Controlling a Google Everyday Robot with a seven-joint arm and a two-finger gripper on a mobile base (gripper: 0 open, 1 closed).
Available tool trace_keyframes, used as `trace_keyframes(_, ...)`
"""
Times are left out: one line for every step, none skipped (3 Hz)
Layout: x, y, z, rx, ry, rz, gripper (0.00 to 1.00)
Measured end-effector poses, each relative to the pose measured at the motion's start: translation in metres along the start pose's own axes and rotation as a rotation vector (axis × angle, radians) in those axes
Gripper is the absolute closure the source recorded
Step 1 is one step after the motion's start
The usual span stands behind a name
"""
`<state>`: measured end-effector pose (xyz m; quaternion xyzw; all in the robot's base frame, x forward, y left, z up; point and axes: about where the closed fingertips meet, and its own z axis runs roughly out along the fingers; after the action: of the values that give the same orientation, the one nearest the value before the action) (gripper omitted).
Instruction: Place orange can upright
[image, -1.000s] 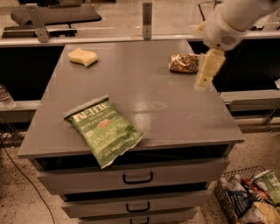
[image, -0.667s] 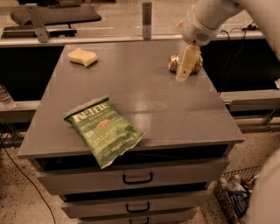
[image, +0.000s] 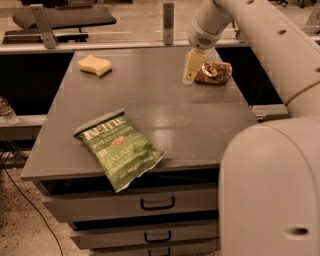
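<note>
Gripper: the gripper (image: 190, 70) hangs pointing down over the far right part of the table (image: 165, 105), its pale tip over the top; whether it touches the top or is above it cannot be told.
Grip: whether it is wide or narrow cannot be told; it holds nothing that can be seen.
Arm: the pale arm (image: 215, 20) comes in from the far right and bends down to the gripper.
Can: the orange can (image: 215, 73) lies on its side on the table near the far right corner, its long axis running left to right, not upright.
Can and gripper: the gripper is just left of the can's left end; whether they touch cannot be told.
Can's look: copper-orange body with dark and pale marks; its top cannot be made out.
Sponge: a yellow sponge (image: 95, 65) lies flat near the far left corner, well apart from the can.
Chip bag: a green chip bag (image: 120, 149) lies flat at the near left, turned at a slant, its lower corner hanging over the near edge.
Table: a grey, flat top with a dull sheen in the middle, between the bag and the can.
Drawers: drawers (image: 130, 205) with dark handles sit stacked under the near edge.
Robot body: a large pale body (image: 270, 185) fills the near right and hides the table's near right corner.
Post: a metal post (image: 168, 22) stands behind the far edge, left of the arm.
</note>
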<state>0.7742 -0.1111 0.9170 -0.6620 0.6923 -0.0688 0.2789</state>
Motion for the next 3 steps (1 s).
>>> trace_keyframes(0.009,-0.017,0.024,-0.001,0.062,0.032,0.00)
trace_keyframes(0.027,-0.020,0.038,-0.022,0.120,0.052,0.00)
trace_keyframes(0.050,-0.014,0.048,-0.064,0.155,0.060,0.00)
